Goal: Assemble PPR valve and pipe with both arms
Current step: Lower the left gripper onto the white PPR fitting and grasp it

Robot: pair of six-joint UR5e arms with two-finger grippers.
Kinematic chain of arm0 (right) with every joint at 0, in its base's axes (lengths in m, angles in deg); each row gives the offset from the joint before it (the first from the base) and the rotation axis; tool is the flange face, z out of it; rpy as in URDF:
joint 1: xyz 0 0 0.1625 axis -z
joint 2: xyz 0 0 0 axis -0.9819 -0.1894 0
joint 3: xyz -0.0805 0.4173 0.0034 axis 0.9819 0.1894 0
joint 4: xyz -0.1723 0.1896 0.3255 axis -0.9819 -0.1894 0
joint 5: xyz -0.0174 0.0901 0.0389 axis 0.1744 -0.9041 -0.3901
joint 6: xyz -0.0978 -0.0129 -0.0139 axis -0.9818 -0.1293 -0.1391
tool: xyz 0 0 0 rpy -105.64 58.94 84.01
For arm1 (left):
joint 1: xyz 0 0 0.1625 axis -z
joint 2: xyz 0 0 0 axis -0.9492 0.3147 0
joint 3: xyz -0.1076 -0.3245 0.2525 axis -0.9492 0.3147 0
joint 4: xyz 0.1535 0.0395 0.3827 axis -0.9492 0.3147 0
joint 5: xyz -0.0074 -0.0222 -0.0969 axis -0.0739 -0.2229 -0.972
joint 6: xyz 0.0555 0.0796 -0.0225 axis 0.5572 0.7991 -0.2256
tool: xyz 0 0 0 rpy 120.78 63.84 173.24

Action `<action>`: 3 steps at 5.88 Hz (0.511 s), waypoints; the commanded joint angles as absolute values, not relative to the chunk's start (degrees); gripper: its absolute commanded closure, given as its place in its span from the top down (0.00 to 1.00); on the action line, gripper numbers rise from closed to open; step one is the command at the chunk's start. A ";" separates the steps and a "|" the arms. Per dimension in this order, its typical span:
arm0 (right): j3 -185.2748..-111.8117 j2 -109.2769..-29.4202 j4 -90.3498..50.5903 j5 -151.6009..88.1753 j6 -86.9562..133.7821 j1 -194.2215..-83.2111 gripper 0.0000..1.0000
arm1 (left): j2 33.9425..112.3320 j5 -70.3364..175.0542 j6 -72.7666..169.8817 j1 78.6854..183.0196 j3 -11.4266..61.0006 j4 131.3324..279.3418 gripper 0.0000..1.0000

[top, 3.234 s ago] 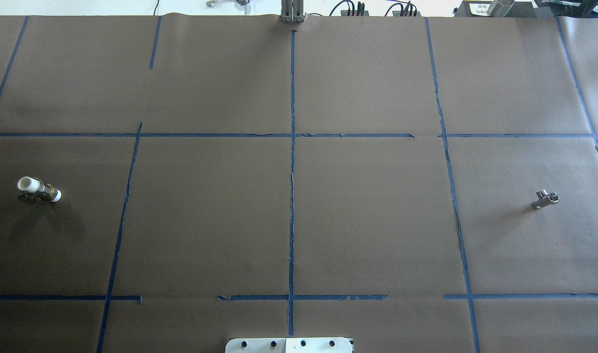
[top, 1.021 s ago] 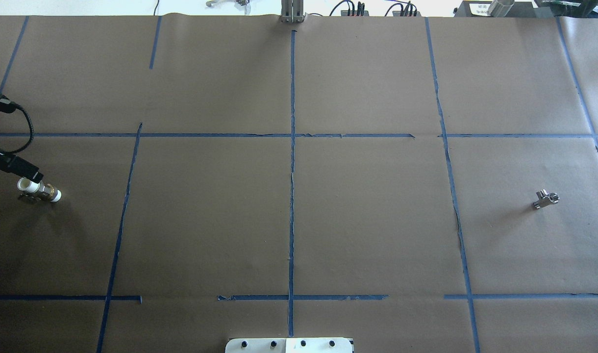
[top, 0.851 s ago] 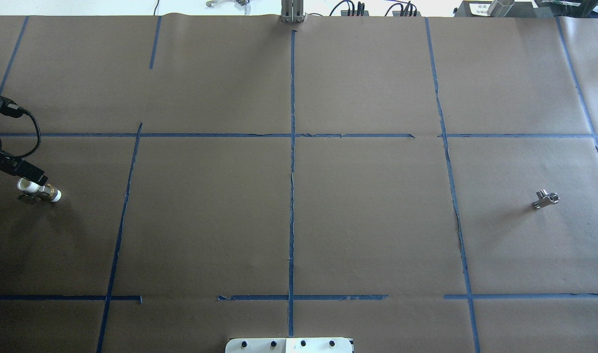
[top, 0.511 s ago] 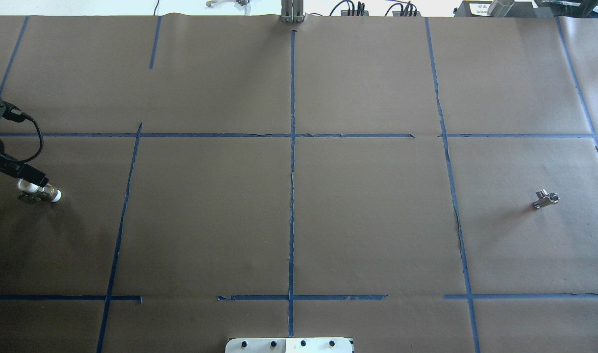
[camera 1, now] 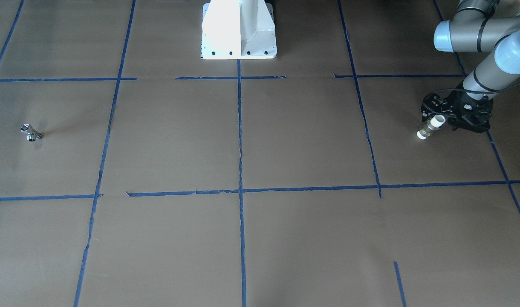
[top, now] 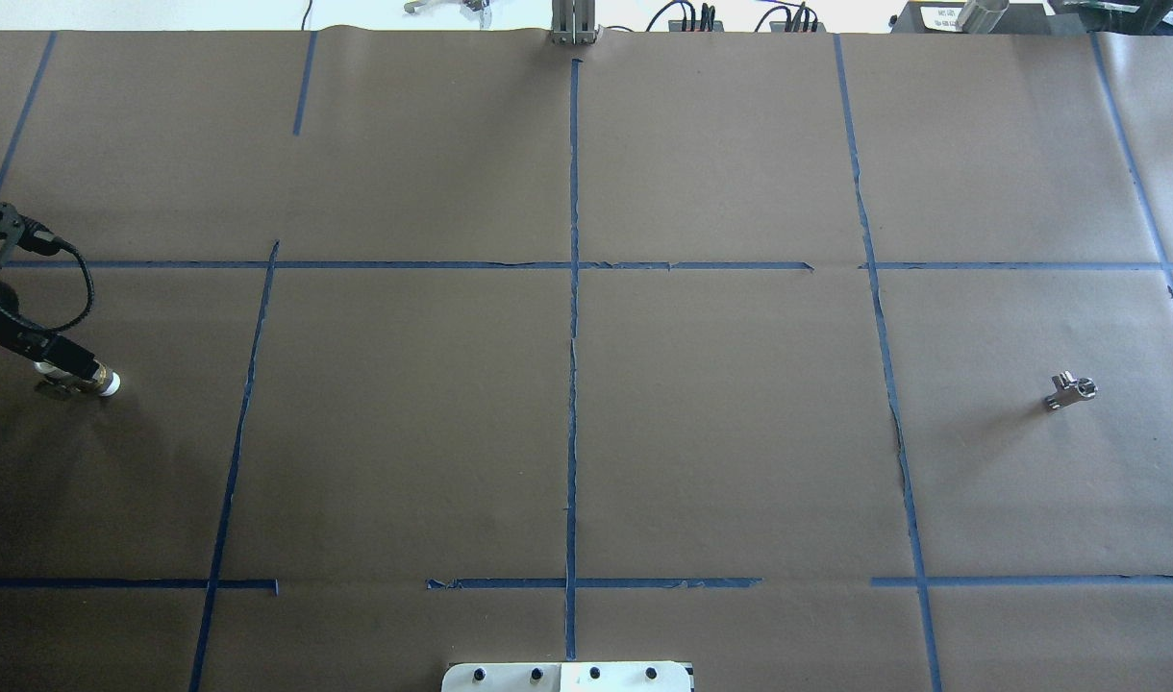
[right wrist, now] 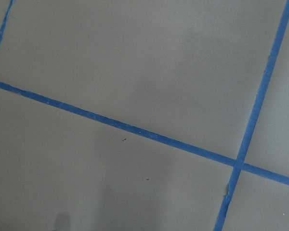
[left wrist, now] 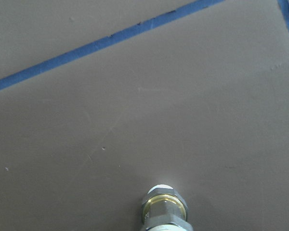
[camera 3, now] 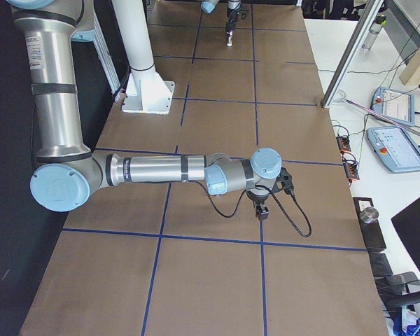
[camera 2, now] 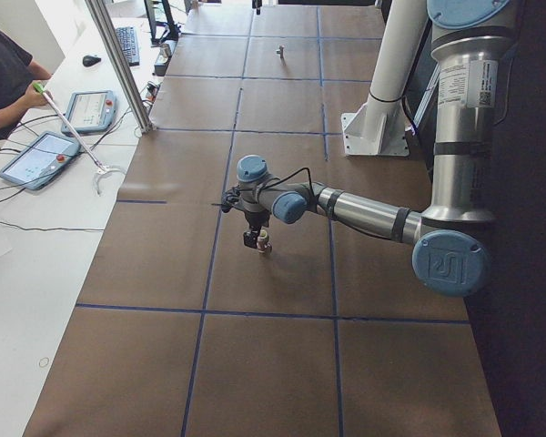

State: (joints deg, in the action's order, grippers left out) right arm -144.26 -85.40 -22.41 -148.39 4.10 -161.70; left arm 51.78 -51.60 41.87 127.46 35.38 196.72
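The left claw (camera 1: 440, 120) over the valve (camera 1: 429, 128), grip hidden from us.
We cannot tell how far either claw is parted: the left covers the valve's white end at the table's (camera 1: 307, 140) left end, and the right claw (camera 3: 262, 210) shows only from the side. A metal fitting (top: 1070, 391) lies far across brown paper (top: 740, 432) gridded with blue tape (camera 1: 239, 128). The arm label (camera 2: 459, 84) is unreadable.

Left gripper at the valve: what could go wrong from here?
1. The left gripper reaches only one white end of the valve, which stands upright on the table; closing off-centre might swing or tip it.
2. The metal fitting lies far across the table, so a skewed grasp would likely carry into mating.
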 commanded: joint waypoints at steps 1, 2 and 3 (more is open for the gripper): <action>-144.14 -85.32 -22.41 -148.35 4.10 -161.70 1.00 | 51.79 -51.88 41.84 127.29 35.33 196.72 0.86; -144.23 -85.24 -22.41 -148.44 4.10 -161.70 1.00 | 51.87 -51.88 41.84 127.29 35.24 196.72 0.85; -144.23 -85.32 -22.41 -148.44 4.10 -161.70 1.00 | 51.96 -51.88 41.84 127.29 35.24 196.72 0.82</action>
State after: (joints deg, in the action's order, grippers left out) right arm -144.20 -85.29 -22.41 -148.42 4.10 -161.70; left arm 51.88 -51.87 41.84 127.30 35.27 196.72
